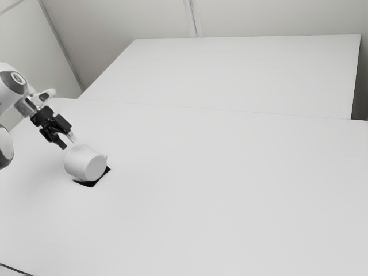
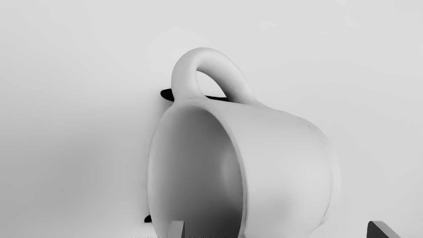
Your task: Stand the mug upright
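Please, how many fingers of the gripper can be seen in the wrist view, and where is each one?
2, on the open gripper. One finger shows against the open mouth of the mug; the other is off past the mug's base end.

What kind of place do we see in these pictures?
Probably a simulated robot test room: plain pale walls, a robot arm, and a wide white table with a mug lying on its side.
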Available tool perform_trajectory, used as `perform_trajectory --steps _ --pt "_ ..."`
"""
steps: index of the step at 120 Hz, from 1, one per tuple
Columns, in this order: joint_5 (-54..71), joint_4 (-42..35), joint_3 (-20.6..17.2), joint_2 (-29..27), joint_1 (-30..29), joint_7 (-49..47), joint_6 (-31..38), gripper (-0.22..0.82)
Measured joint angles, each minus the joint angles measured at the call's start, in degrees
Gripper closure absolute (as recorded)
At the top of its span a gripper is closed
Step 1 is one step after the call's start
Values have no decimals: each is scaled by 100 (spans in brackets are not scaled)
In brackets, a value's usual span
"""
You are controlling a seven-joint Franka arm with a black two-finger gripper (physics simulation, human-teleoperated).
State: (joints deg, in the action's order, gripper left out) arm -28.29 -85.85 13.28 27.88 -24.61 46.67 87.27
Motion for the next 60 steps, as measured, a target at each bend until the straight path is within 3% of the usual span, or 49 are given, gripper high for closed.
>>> perform_trajectory --steps 60 --pt "-647 519 -433 830 -717 1034 -1008 0"
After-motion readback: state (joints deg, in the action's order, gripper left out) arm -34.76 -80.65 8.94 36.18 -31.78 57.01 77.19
